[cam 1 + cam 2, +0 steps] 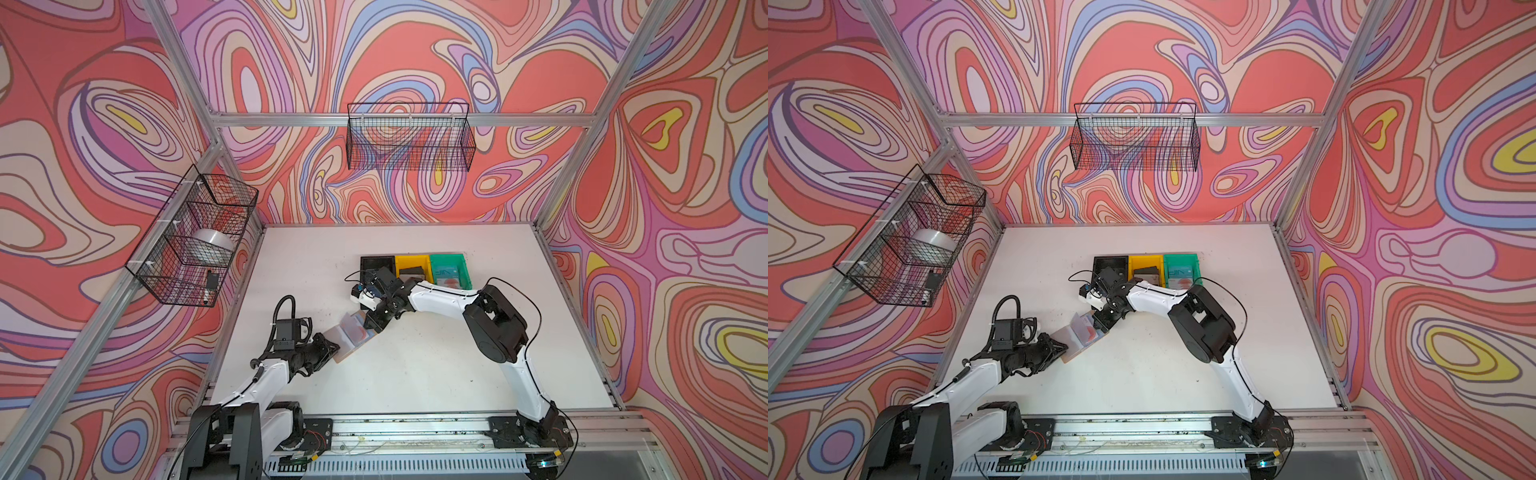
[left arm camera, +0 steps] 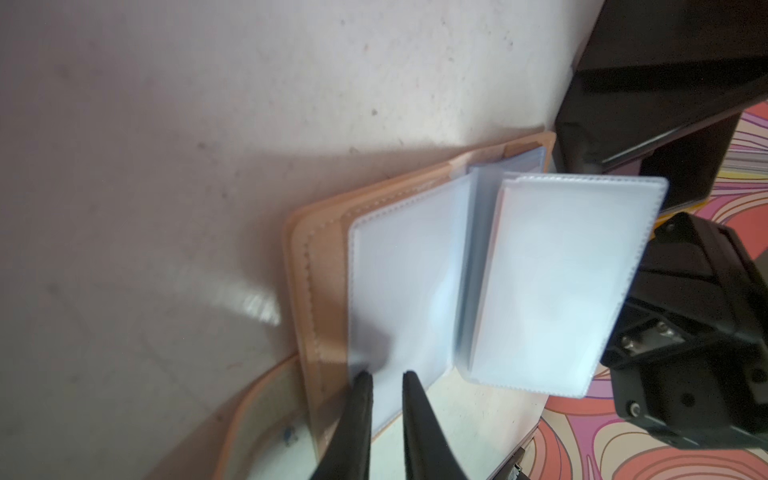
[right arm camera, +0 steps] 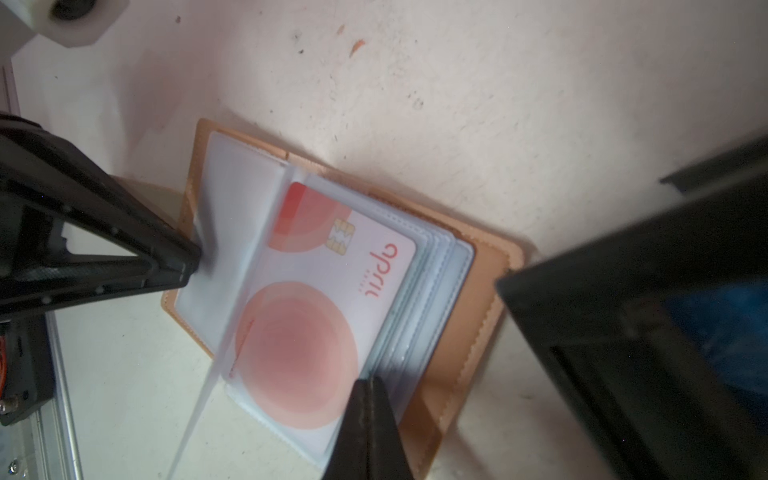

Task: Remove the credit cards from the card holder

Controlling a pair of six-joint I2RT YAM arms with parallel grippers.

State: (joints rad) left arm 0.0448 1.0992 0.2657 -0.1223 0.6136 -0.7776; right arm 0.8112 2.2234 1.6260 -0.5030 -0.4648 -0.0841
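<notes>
The holder (image 3: pixel 469 332) lies open and flat on the table (image 3: pixel 498 83), between the two claws. On top of its right-hand stack of clear sleeves (image 3: pixel 449 266) sits a pale card (image 3: pixel 316 316) with red circles, a gold chip (image 3: pixel 343 237) and red lettering that looks like "april"; the small print beside it is too fine to read. The card is likely light, stiff and slick, and the sleeves soft and clingy, so the holder would probably slide or lift unless it is pinned. The card is best nipped thinly at an exposed edge and drawn out straight. The right claw (image 3: pixel 368 386) is clenched tight, its tip at the card's outer edge, away from the holder's spine; whether it has the card cannot be told. The left claw (image 2: pixel 386 378) has its jaws a narrow gap apart, tips on the holder's left page (image 2: pixel 399 282); whether it is pinching or only pressing is unclear. Beyond the holder, a green bin (image 1: pixel 449 257) holds a bluish card (image 1: pixel 446 272) with large lettering.
</notes>
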